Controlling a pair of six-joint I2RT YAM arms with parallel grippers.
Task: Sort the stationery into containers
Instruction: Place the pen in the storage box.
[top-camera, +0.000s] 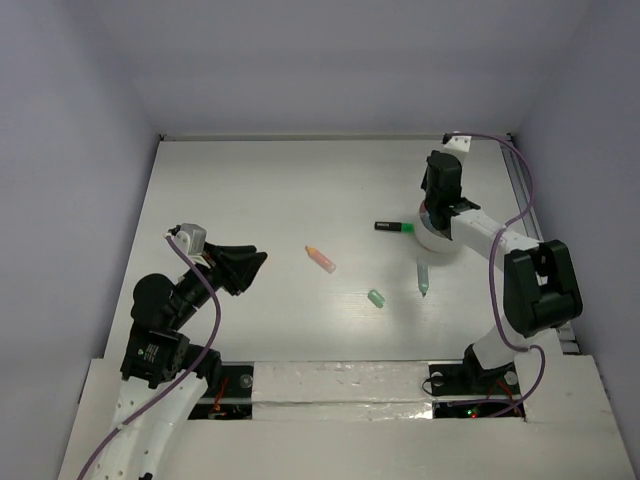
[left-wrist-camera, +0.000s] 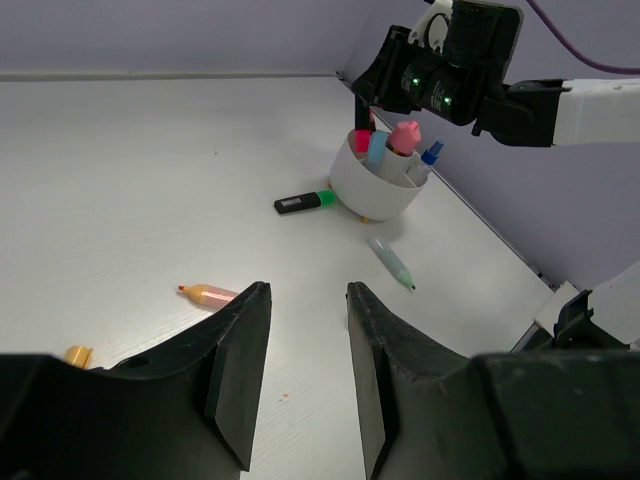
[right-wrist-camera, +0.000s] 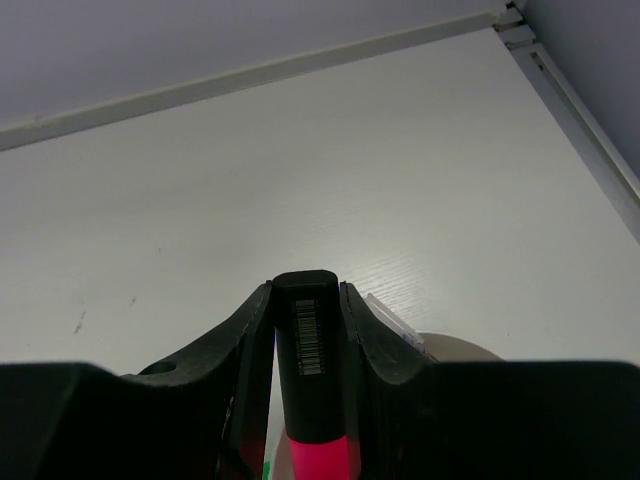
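Between the right jaws, a pink marker is clamped above the cup; left jaws stand narrowly apart, holding nothing.

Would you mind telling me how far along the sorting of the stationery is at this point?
Partly done. Several pieces, including a pink-capped bottle, already stand in the cup. In hand: the right gripper holds a pink marker over the cup. Left on the table are at least a green marker, an orange marker, a mint pen and a mint eraser. The left gripper is open and empty.
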